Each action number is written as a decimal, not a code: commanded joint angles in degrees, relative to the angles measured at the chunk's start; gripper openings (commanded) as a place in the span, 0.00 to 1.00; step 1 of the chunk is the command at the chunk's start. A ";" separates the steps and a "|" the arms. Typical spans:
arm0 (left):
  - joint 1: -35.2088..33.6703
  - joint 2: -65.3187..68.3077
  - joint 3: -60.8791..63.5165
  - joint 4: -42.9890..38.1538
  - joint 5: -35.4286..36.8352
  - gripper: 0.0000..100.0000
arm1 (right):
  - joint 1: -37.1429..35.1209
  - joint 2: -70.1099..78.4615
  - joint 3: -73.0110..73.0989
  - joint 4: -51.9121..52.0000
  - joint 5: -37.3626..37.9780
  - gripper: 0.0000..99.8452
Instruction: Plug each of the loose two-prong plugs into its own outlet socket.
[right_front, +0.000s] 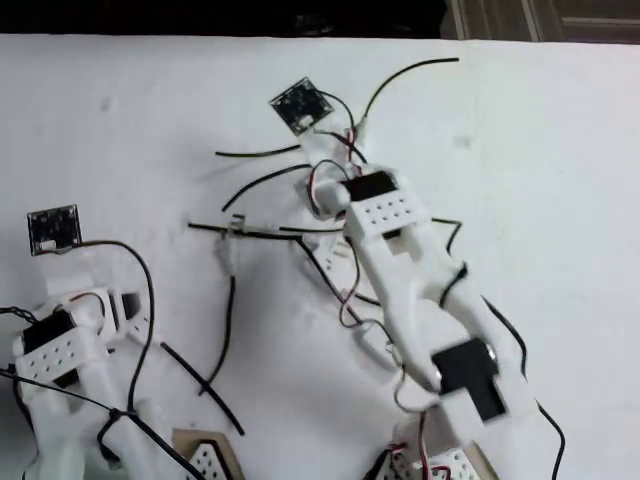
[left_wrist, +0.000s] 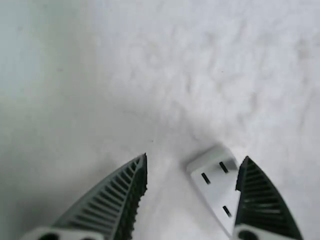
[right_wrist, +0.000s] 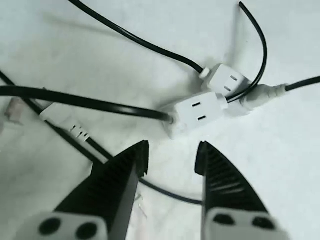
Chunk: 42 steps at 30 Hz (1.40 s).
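Right arm is stretched over the cable tangle mid-surface. Its jaws are open and grip nothing.
Just ahead of them are two white sockets, socket A and socket B, side by side and touching or nearly so, slots facing up.
The loose plug lies near them but apart, a ribbed white body on a black cable. Its prongs can't be made out.
Left arm sits near-left with jaws open. A white outlet block lies flat between them, just beside one finger and ungripped.

Handling estimate:
- The plug is light, hard plastic and probably slick, so it should be gripped across the ribbed body, not by the cable or prongs.
- The cable looks springy and will likely twist the plug off-axis.
- The sockets are light and unanchored, so they will likely slide under insertion force and need bracing.
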 joint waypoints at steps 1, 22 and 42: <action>-0.13 -1.45 -0.35 -1.05 0.26 0.29 | 1.10 -8.48 -2.46 11.65 0.53 0.12; -0.13 -1.45 -0.26 -1.05 0.26 0.29 | -2.15 -11.65 10.46 23.69 6.33 0.12; -0.13 -1.45 -0.26 -1.05 0.26 0.29 | -24.75 1.27 11.16 -10.07 -25.93 0.12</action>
